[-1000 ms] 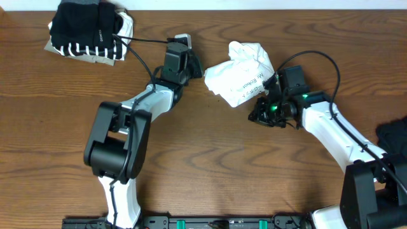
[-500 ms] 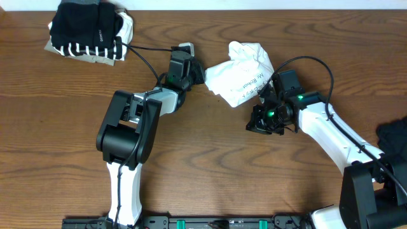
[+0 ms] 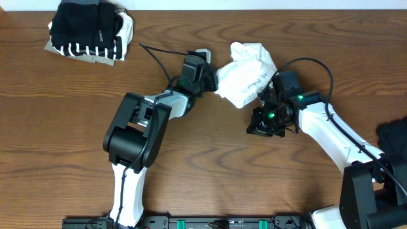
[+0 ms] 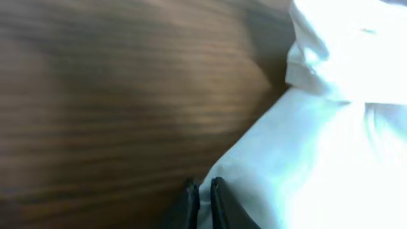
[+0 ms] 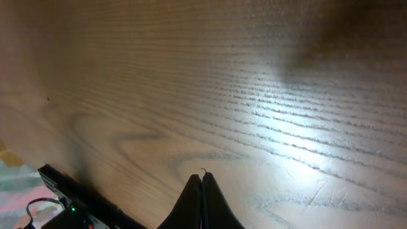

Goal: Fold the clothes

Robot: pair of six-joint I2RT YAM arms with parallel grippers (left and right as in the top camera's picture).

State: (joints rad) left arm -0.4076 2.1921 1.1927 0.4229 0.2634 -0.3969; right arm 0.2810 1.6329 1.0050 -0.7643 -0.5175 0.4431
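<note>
Left gripper (image 4: 203, 197): fingers drawn to a narrow slit, closed on the lower left edge of the white T-shirt (image 4: 318, 159). In the left wrist view the fabric fills the right side of the frame, and bare wood of the table (image 4: 95, 95) fills the left side.

Right gripper (image 5: 201, 191): fingers pressed together, tips touching, holding nothing. Only wood grain shows beneath it in the right wrist view. In the overhead view it sits just below and to the right of the shirt, apart from the fabric.

White T-shirt: crumpled in a heap at the upper centre of the table, between the two arms. A line of small dark lettering (image 3: 252, 81) runs across its right side.

Folded stack (image 3: 89, 30): at the far left corner of the table, well apart from both grippers. It shows black, black-and-white striped, white and beige layers.

Black garment (image 3: 394, 137): partly in view at the right edge of the table, beside the right arm's base
</note>
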